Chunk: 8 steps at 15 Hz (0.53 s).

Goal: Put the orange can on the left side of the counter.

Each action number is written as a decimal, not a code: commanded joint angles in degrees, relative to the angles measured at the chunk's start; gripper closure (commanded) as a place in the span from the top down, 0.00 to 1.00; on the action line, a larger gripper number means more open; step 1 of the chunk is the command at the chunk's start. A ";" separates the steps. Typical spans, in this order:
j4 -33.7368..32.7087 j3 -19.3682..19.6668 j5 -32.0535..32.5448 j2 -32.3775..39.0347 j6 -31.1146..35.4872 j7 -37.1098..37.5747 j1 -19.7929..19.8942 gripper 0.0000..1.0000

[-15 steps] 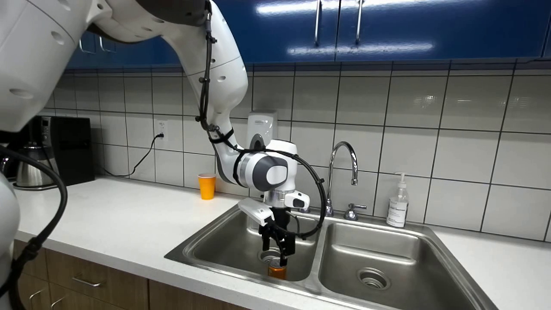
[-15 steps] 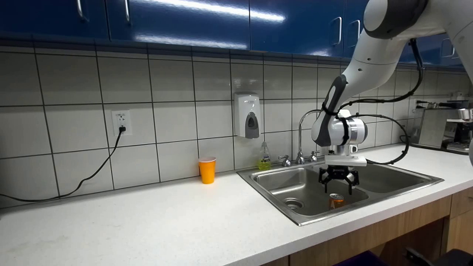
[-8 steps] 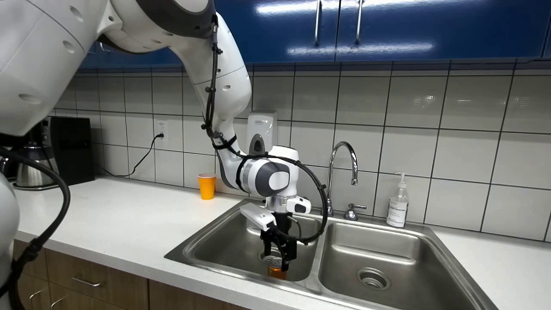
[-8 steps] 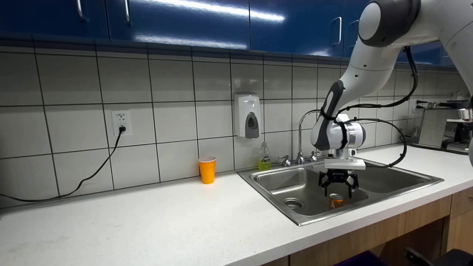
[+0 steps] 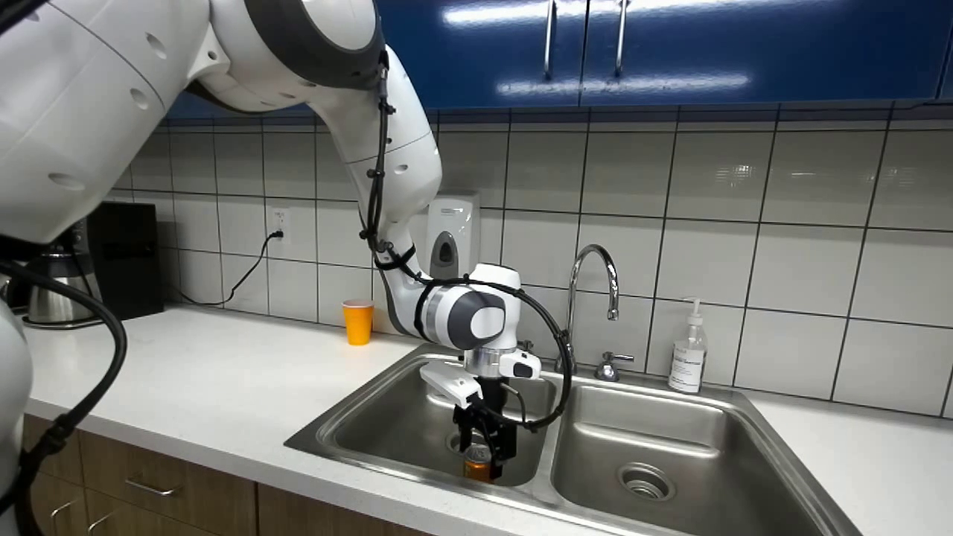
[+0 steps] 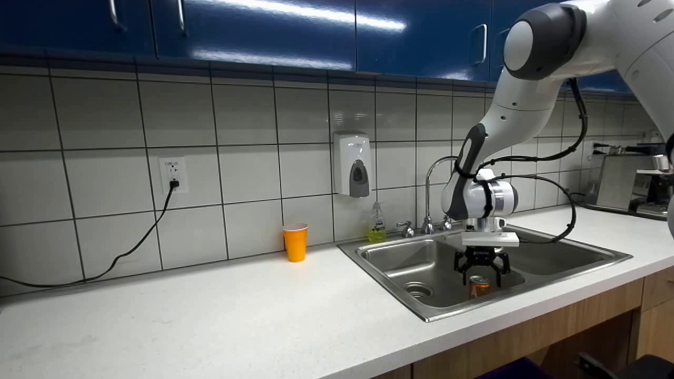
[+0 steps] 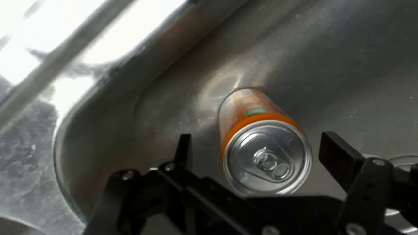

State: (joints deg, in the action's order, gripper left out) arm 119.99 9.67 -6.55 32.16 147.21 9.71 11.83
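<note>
"Why is the gripper (image 7: 256,147) spread?"
"To pass either side of the can (image 7: 262,142), I judge: my jaws stand apart, pointing down, clamped on nothing. The can stands upright in the sink (image 6: 445,287)."
"The views?"
"The wrist view shows space at both its sides; both exterior views alone show the left of the counter (image 6: 210,316), my goal, and the cup (image 6: 296,244)."

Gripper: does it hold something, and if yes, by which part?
Nothing is held: the gripper is open, and the wrist view shows space on both sides of the can, which stands in the sink.
</note>
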 commanded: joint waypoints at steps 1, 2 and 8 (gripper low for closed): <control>-2.70 -0.69 -0.98 1.23 -3.07 -2.16 1.24 1.00; -2.94 -0.72 -0.97 1.40 -3.35 -2.22 1.25 1.00; -4.56 -0.85 -1.10 2.10 -6.92 -2.52 1.35 1.00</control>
State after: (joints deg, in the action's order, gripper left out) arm 117.66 9.66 -6.55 33.74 144.20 9.26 11.90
